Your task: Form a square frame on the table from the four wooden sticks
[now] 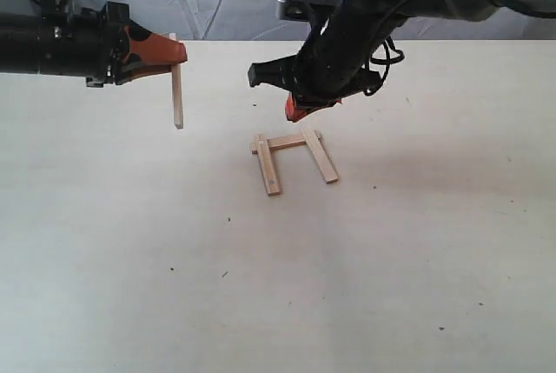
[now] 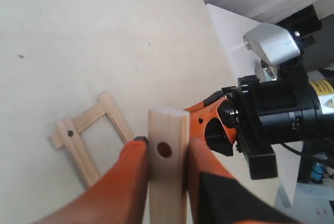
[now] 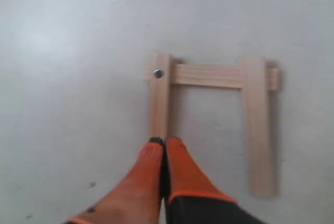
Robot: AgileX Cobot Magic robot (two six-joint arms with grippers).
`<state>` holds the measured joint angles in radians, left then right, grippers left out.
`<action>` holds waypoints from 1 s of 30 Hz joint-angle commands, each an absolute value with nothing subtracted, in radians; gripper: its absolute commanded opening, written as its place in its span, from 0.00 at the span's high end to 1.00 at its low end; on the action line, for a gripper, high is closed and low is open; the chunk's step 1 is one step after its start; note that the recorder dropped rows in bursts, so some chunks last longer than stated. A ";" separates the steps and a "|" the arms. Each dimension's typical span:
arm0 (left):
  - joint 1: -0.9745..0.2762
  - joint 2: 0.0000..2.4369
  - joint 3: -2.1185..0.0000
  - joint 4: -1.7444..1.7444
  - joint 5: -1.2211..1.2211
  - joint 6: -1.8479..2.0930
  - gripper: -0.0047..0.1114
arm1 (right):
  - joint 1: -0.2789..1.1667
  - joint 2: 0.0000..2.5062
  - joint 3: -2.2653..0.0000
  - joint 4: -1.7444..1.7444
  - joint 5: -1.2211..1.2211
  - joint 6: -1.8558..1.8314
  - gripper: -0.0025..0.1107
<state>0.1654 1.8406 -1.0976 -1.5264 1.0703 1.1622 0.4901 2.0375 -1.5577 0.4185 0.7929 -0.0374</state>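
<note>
The pale counter (image 1: 130, 286) fills the exterior view, faintly grained and marked with small dark specks. Two dark arms are seen above it, one entering from each side. The left gripper (image 1: 175, 53) is held well above the counter at the left, its orange fingers (image 2: 125, 182) clamped on the upper end of the fourth stick (image 1: 177, 95), which hangs upright and clear of the surface. The right gripper (image 1: 295, 112) is positioned over the middle of the counter, just above the far side of the three-sided frame (image 1: 291, 157); its orange fingers (image 3: 182, 177) are pressed together with nothing between them. The frame is formed by a left stick (image 1: 270, 166) and a right stick (image 1: 320, 156), laid roughly parallel and joined at their far ends by a crossbar (image 1: 287, 142); the near side is left open. A small round hole (image 2: 165, 149) is visible in the held stick between the fingers.
</note>
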 commanded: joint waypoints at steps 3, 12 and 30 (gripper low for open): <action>0.128 1.833 -1.046 -1.651 1.123 1.207 0.96 | 0.367 2.023 -1.518 1.096 0.998 -0.610 0.97; 0.138 1.864 -1.042 -1.741 1.221 1.264 0.96 | 0.317 2.020 -1.377 1.563 1.183 -0.968 0.51; 0.136 1.864 -1.042 -1.737 1.221 1.230 0.96 | 0.441 2.020 -1.377 1.645 0.996 -1.095 0.69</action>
